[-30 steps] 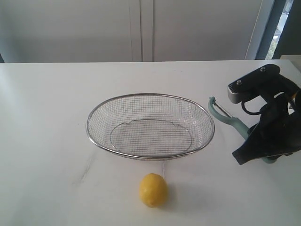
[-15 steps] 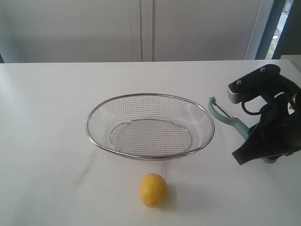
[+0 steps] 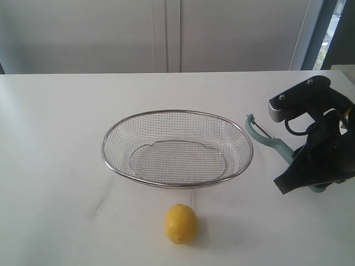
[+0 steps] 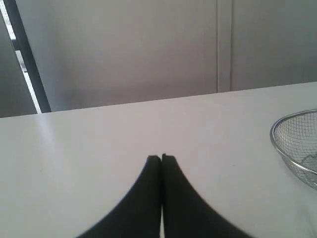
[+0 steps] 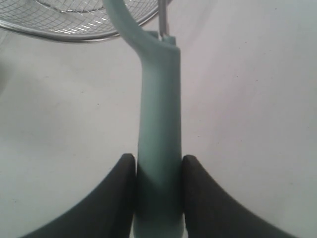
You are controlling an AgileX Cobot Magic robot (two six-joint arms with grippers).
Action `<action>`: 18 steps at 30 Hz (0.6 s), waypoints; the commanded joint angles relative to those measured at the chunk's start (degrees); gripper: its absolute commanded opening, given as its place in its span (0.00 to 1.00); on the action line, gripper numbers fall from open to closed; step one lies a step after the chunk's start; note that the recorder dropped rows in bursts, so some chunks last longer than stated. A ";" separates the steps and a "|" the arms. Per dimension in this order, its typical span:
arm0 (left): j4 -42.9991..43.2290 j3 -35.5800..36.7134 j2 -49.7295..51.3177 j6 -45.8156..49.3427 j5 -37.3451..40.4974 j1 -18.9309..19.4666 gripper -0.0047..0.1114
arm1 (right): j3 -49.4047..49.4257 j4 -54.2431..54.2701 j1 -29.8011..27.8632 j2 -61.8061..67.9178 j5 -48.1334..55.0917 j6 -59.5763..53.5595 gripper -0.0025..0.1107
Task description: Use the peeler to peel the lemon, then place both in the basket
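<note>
While I watch the exterior feed, the large shallow oval basket of silver wire mesh [image 3: 177, 111] sits upright near the middle of the white desk [image 3: 55, 138]. Through the mesh I see only its oval wire base ring and the desk surface underneath. The other two items lie outside it.

The small bright yellow lemon [image 3: 180, 223] rests on the desk just in front of the basket's near rim, apart from it. The slim pale teal-green plastic peeler [image 3: 265, 136] is to the right of the basket. Its forked head and thin metal blade point toward the rim, close beside it.

The right arm [image 3: 302, 100] comes in from the right edge, its grey and black wrist tilted down over the peeler's handle. On the right wrist feed the peeler [image 5: 158, 124] runs straight out between the right jaws. The two black tips press against the handle, one on each side, parted only by its width, so I read that as a grip on the peeler. I cannot tell whether the handle is lifted or lying on the desk. The basket [image 5: 59, 20] shows beyond the peeler's head.

On the left wrist feed the left jaws are pressed fully together and hold nothing. They are poised above bare desk, with the basket [image 4: 297, 144] well apart from them.
</note>
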 commanded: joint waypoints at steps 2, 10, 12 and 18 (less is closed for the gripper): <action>0.00 0.18 -0.24 -0.07 -7.75 0.03 0.04 | -0.20 -0.18 -0.45 -0.48 -0.12 -0.22 0.02; 0.00 0.18 -0.24 -9.43 -19.17 0.03 0.04 | -0.20 -0.18 -0.45 -0.48 1.18 -0.22 0.02; 0.00 0.18 -0.24 -14.09 -21.26 0.03 0.04 | -0.20 -0.18 -0.45 -0.48 1.40 -0.22 0.02; 0.00 0.18 -0.24 -19.40 -34.26 0.03 0.04 | -0.20 0.49 -0.45 -0.48 1.65 -0.22 0.02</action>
